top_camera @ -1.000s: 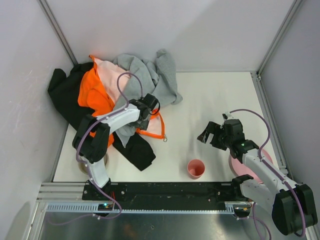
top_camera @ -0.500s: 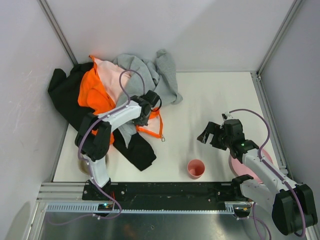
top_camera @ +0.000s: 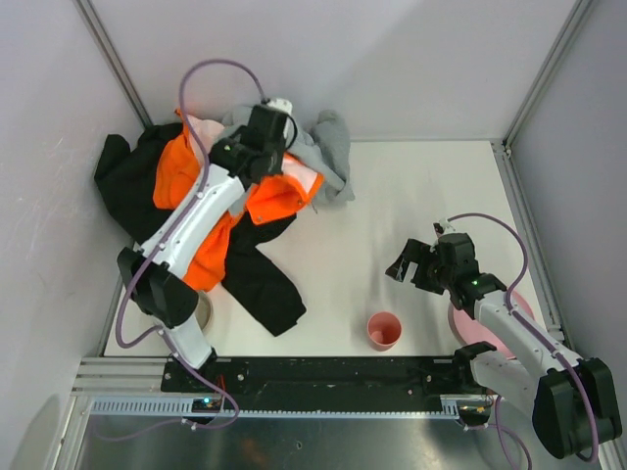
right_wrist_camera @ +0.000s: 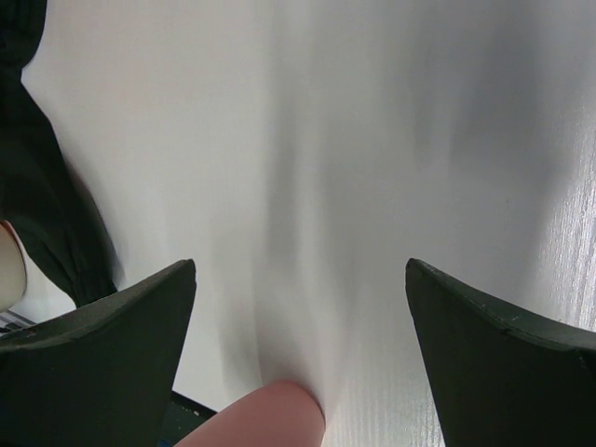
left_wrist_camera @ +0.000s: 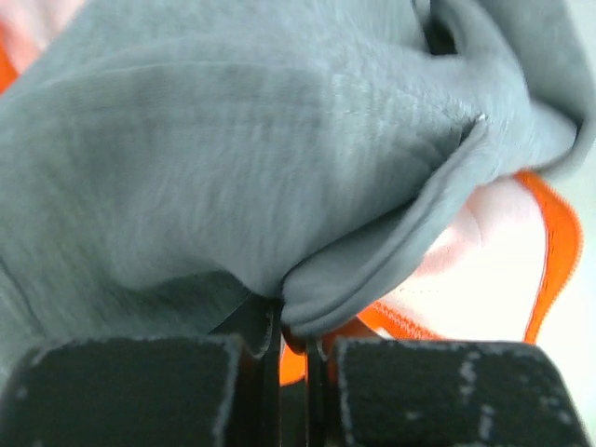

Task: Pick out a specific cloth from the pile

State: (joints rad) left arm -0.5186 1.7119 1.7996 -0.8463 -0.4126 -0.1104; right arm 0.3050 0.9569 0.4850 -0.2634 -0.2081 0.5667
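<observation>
I cannot pick out the small black cloth in any view. If it is anywhere, it is buried in the pile [top_camera: 235,186], which fills the upper left of the overhead view, against the back corner of the surface [top_camera: 421,196].

The pile is a tangle of bright orange, light grey, pale pink and black. The orange garment [top_camera: 211,220] sits in its middle. The grey garment [top_camera: 328,147] bunches at the pile's upper right. A large black garment [top_camera: 265,284] runs from the far left edge down towards the lower centre of the frame.

The left gripper [top_camera: 263,137] is stretched out over the top of the pile. In its wrist view the fingers [left_wrist_camera: 140,391] are clenched tight, and a thick folded hem of the grey garment [left_wrist_camera: 233,168] comes down right to the slit between them. A sliver of orange trim [left_wrist_camera: 549,251] shows in that same gap and loops off to the right over pale pink fabric. I can't tell which layer is actually pinched, only that it is fabric from the pile.

The right gripper [top_camera: 407,272] hangs at centre right, well apart from the clothes. Its fingers [right_wrist_camera: 102,354] are spread wide, with nothing between them but bare white surface and the rim of a pink cup.

A pink cup [top_camera: 383,330] stands below and left of it. A pink plate [top_camera: 517,311] lies partly under the right arm.
</observation>
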